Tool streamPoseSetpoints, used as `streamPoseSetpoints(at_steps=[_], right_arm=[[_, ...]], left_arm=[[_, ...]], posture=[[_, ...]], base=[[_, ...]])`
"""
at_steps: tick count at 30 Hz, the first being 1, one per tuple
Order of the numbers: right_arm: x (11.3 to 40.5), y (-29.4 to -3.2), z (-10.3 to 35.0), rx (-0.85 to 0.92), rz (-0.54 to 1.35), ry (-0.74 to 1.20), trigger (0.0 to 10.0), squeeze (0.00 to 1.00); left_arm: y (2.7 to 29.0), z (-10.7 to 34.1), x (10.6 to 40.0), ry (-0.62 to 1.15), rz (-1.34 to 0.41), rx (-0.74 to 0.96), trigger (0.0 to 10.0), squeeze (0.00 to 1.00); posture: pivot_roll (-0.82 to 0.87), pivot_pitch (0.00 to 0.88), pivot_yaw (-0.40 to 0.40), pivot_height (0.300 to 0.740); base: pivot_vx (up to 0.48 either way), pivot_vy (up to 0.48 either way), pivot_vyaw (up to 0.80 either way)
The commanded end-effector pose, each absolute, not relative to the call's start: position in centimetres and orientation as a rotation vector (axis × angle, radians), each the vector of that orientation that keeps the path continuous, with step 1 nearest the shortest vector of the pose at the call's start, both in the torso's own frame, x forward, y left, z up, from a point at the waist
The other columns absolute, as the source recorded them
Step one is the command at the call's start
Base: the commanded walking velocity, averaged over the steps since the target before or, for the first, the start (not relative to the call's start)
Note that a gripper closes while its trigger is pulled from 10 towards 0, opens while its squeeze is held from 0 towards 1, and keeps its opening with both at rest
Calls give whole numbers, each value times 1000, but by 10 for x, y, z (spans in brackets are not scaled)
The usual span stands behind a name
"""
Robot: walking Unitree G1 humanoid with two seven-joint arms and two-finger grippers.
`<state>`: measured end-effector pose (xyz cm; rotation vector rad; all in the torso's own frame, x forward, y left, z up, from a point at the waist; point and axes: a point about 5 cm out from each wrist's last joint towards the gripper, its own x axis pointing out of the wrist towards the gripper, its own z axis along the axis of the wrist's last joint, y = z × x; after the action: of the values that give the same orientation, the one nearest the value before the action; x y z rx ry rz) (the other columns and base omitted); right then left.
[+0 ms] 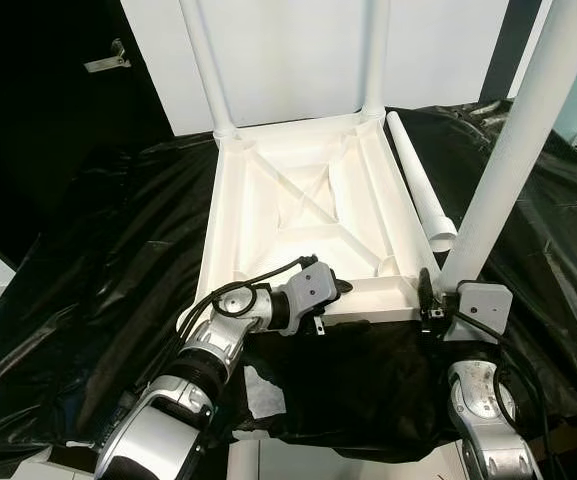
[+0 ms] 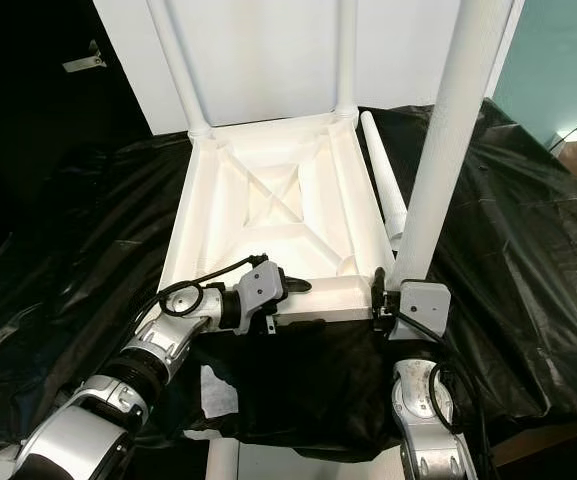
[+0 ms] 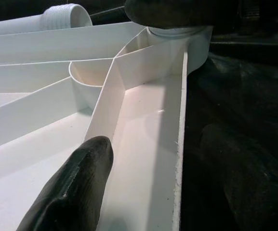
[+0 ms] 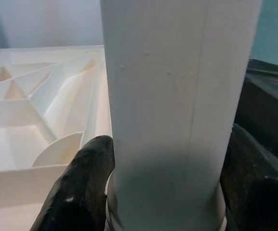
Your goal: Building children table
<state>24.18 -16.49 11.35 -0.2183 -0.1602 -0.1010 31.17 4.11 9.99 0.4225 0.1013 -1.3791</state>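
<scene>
Item: children's table top (image 1: 313,215), white moulded plastic, lying upside down on a black plastic sheet (image 1: 98,260), ribbed underside facing up. Two legs (image 1: 206,65) stand fitted in the far corner sockets; a third leg (image 1: 513,150) stands upright in the near right socket; a fourth leg (image 1: 418,185), loose, lies on the sheet just beside the top's right edge, threaded end toward the robot. Near left socket judged still unfilled. Right gripper (image 1: 438,300): fingers (image 4: 81,183) clamped either side of the third leg, low at its base where it meets the socket. Left gripper (image 1: 340,288): at the near rim of the top, one finger (image 3: 71,187) resting inside the rim channel, the other outside over the sheet, fingers apart astride the rim wall. Handling, by judgement: light, hollow, stiff parts; smooth, likely slippery surface, so grip legs low near the threaded end and brace the top by its rim or ribs. Surroundings: white wall panel (image 1: 288,50) behind, dark doorway to the left, scraps of white paper (image 1: 265,392) on the sheet near the robot. Obstructions: the standing third leg crowds the reach toward the loose leg.
</scene>
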Motion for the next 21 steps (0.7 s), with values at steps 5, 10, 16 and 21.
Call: streamPoseSetpoints(at_steps=[5,10,16,21], right_arm=[[245,-160,112,-194,96,-126,10000,1000],[247,-175,124,-233,224,-135,10000,0],[250,-188,133,-298,367,-125,10000,0],[257,-201,136,-409,525,-69,10000,0]], left_arm=[[48,62,296,294,-1392,415,10000,0],[47,62,297,289,-1390,418,10000,0],[47,61,296,291,-1392,423,10000,0],[49,61,297,293,-1389,428,10000,0]], posture=[[-188,43,82,740],[-191,43,77,740],[-193,45,77,740],[-186,43,75,740]], base=[[0,0,0],[0,0,0],[0,0,0],[0,0,0]])
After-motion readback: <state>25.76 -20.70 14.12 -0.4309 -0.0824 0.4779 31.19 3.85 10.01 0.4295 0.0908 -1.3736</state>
